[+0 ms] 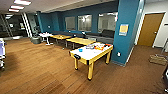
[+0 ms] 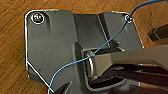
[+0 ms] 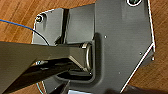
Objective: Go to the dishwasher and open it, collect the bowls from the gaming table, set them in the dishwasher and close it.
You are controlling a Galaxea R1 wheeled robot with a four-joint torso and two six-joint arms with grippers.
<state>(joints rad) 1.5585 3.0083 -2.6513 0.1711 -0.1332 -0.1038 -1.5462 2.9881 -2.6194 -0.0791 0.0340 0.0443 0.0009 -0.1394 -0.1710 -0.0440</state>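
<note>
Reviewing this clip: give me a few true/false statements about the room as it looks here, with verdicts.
1. The white-topped table has yellow legs. True.
2. A blue bowl sits on that table. True.
3. The floor is grey tile. False: it is brown wood.
4. The wooden door stands left of the blue pillar. False: it is to the right.
5. Colourful boxes lie on the table's far end. True.

Gaming table [image 1: 87,55]: a long white-topped counter with yellow edge and yellow legs is seen standing on the wood floor, beside the blue pillar.
Bowl [image 1: 80,50]: one small bright blue dish is seen resting on the white top, near the left edge.
Far end: colourful boxes [image 1: 99,46] are laid there.
</note>
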